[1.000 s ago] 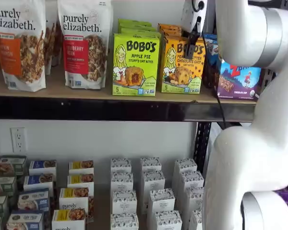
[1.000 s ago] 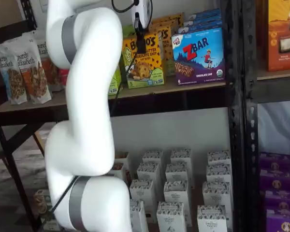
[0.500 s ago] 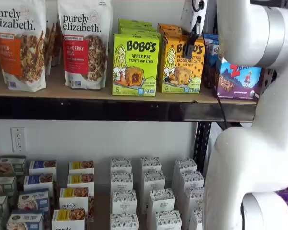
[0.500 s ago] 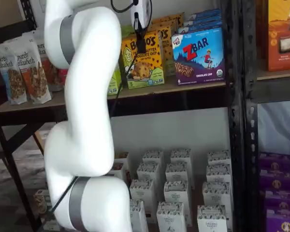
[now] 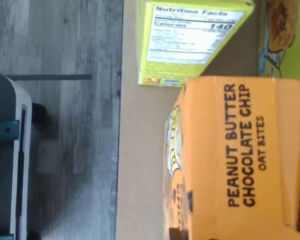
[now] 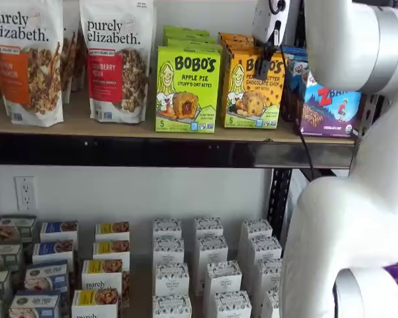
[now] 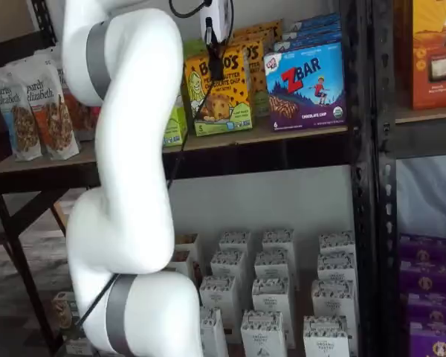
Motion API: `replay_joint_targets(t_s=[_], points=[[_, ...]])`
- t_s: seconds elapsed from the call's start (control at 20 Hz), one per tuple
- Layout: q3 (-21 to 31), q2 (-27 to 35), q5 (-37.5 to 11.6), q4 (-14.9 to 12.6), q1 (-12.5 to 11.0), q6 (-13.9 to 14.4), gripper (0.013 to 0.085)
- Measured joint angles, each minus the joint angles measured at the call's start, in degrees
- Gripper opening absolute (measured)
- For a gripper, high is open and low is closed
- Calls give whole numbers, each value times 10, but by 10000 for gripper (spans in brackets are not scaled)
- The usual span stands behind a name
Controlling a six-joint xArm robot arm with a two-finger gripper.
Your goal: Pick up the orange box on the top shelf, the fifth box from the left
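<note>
We saw the upright orange-yellow carton marked Peanut Butter Chocolate Chip [image 6: 253, 89] standing on the long tan wood-board top shelf [image 6: 86, 124], between the lime-green Apple Pie carton [image 6: 188, 88] and the blue-purple ZBar box [image 6: 329, 109]. The white-bodied gripper with black fingers [image 6: 263, 65] hung in front of the orange carton's upper face in both shelf views. We could not tell whether its fingers were parted. The wrist view showed the carton's top panel [image 5: 240, 150] beside the green carton's nutrition panel [image 5: 190, 37].

bright, even light; wrist view soft, perhaps slightly blurred.
</note>
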Motion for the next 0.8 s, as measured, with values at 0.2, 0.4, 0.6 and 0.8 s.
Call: replay_joint_targets(t_s=[0.2,0.4,0.6,0.8], points=[[10,-15,3,11,-10,-6,330],[23,-37,8,26,-25,-16,330],[52,-78,12,40,-44,-30,330],[74,-113,25,45,-57,-38,330]])
